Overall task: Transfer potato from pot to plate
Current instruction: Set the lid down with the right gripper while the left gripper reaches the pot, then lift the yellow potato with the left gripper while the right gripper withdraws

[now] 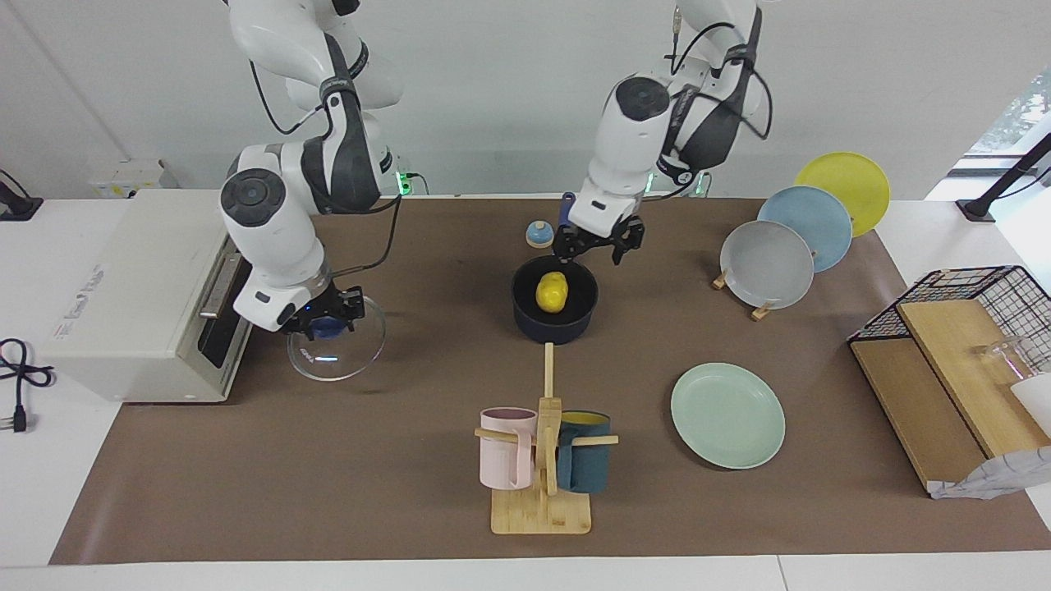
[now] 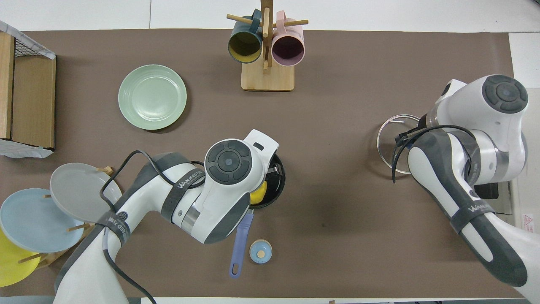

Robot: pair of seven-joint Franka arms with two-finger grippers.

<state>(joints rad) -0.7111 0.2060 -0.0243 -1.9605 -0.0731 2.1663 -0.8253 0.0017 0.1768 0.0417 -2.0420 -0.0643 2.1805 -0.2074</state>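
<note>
Potato (image 1: 553, 291) lies in the uncovered pot (image 1: 554, 327); your left gripper (image 1: 597, 244) hovers over the rim, fingers seemingly apart. Centre, descend, clamp gently.

Right gripper (image 1: 324, 322) clamps the lid (image 1: 337, 349).

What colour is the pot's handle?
Blue, paler than the dark navy pot; the handle shows best in the overhead view.

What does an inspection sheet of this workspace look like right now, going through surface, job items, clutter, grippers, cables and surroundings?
Surface: brown mat covers the table.
Job's things: bright yellow oval potato lies in the uncovered dark navy saucepan; round mint-green plate bare.
Clutter: wooden mug tree with two mugs; plate rack; small blue knobbed disc.
Grippers: left gripper over the saucepan's rim; right gripper on the clear glass lid beside the toaster oven.
Cables: black plug lead off the mat.
Surroundings: wire basket on wooden boards.
</note>
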